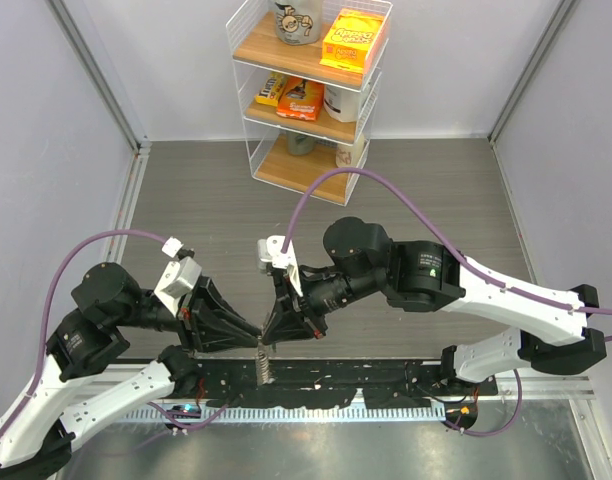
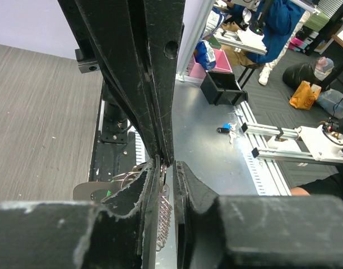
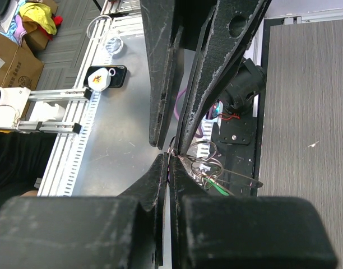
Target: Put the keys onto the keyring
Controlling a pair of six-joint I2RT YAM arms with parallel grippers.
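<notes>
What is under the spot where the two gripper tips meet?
Below them the keyring, a short metal chain, hangs straight down. Its top end is covered by the tips of the left gripper and right gripper, so how it is held cannot be seen.

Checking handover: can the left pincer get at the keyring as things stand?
Likely yes: the keyring hangs in the gap between the fingers of the left pincer, apparently held by the shut right pincer.

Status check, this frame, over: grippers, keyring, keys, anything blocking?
Right gripper shut on grey metal chain keyring, hanging. Left gripper jaws narrow around chain, grip unclear. Small dark-headed keys loose on silver tabletop. Nothing seen blocking.
</notes>
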